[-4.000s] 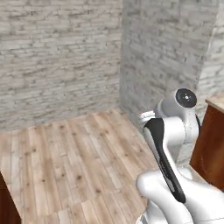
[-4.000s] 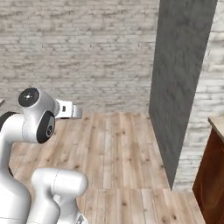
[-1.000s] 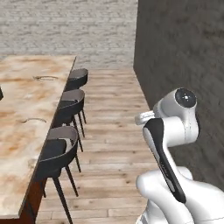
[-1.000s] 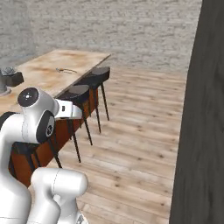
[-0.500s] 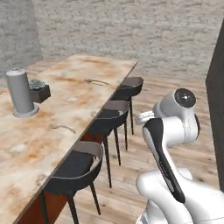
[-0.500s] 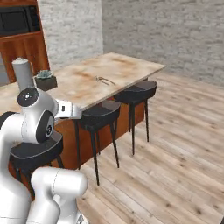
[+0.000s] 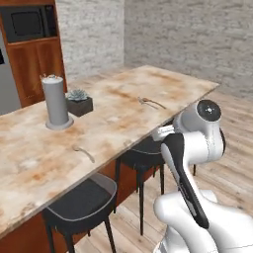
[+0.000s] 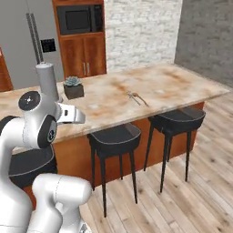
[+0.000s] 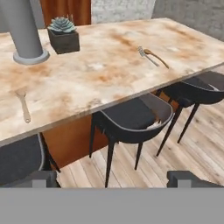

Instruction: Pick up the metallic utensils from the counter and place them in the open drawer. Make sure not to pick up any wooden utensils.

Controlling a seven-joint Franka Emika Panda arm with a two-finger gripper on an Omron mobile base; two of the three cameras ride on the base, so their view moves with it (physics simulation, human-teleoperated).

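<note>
The counter [image 9: 100, 74] is a long beige slab with rusty marbling, and it spans the upper half of the hand view. A slim silver-grey fork [image 9: 147, 56] lies near its right end, also seen as a thin fork [image 7: 148, 102] and fork [image 8: 133, 97] in the base views. A tan wooden spoon [image 9: 158, 59] lies right beside it. A pale wooden fork [image 9: 23, 105] rests alone at the left, near the front edge. My gripper [image 9: 113, 178] hangs open and empty in front of the counter, well short of it. The open drawer is out of view.
A tall grey cylinder [image 9: 24, 33] and a succulent in a dark pot [image 9: 64, 36] stand at the back of the counter. Black stools [image 9: 131, 118] are tucked under its front edge. Wooden cabinets with a microwave [image 8: 81, 20] rise behind; wood floor lies to the right.
The whole picture has swung: the base has moved, bringing the counter and stools closer and more square-on. The arm keeps its pose and the gripper stays open.
</note>
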